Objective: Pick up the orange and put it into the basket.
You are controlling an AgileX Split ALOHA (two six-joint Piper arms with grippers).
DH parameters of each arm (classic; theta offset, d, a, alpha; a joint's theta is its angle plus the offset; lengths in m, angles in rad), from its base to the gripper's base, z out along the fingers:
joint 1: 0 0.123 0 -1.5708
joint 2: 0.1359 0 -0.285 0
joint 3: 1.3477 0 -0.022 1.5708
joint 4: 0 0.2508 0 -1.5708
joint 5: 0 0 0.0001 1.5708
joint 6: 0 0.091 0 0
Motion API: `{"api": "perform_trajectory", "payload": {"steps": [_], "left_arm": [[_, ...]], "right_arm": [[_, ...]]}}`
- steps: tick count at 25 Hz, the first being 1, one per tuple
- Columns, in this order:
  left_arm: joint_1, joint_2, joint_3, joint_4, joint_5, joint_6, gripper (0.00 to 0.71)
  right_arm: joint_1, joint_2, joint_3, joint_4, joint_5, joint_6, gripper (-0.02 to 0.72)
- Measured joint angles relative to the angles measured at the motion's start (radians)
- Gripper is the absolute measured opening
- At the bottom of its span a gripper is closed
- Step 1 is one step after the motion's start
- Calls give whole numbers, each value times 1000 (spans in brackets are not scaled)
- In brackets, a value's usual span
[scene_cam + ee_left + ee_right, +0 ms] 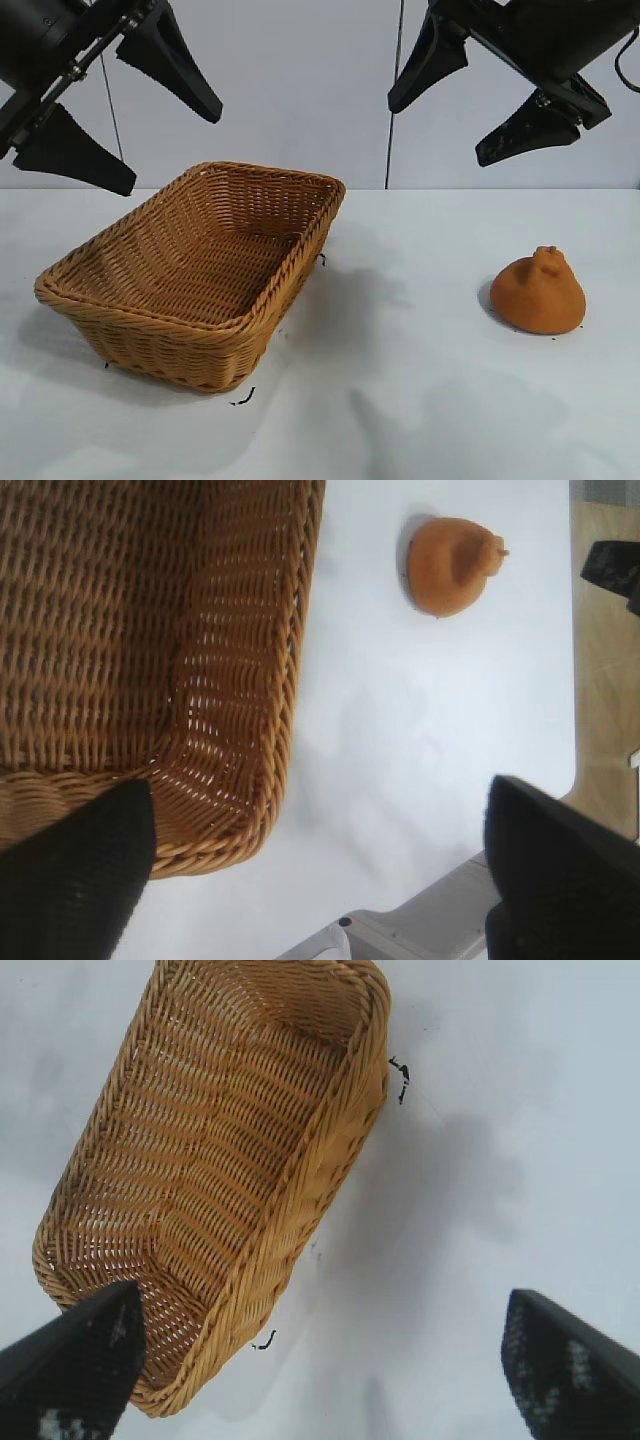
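From outside, the orange (538, 293) sits on the white table (400, 400) at about four o'clock, well apart from the empty basket (200, 275) at eight o'clock; the right gripper (480, 90) hangs above with fingers spread, but not over the orange, so it should move across over the dome before descending, clearing the knobby top. The left wrist view shows the left gripper (320, 870) spread beside the basket's corner, the orange at one o'clock. The right wrist view shows only the basket, so that arm must swing toward the orange first.
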State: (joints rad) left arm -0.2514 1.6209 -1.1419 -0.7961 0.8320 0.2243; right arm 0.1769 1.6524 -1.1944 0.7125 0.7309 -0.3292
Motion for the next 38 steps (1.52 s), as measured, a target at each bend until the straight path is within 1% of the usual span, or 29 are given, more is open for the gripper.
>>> {"api": "perform_trajectory", "payload": {"steps": [28, 31, 38], "left_arm": [[0, 0, 0, 0, 0, 0, 641], [0, 0, 0, 0, -17, 0, 641], [0, -7, 1, 0, -19, -41, 641]], "right_arm": [[0, 0, 0, 0, 4, 0, 696], [0, 0, 0, 0, 4, 1, 696], [0, 0, 0, 0, 5, 1, 696]]}}
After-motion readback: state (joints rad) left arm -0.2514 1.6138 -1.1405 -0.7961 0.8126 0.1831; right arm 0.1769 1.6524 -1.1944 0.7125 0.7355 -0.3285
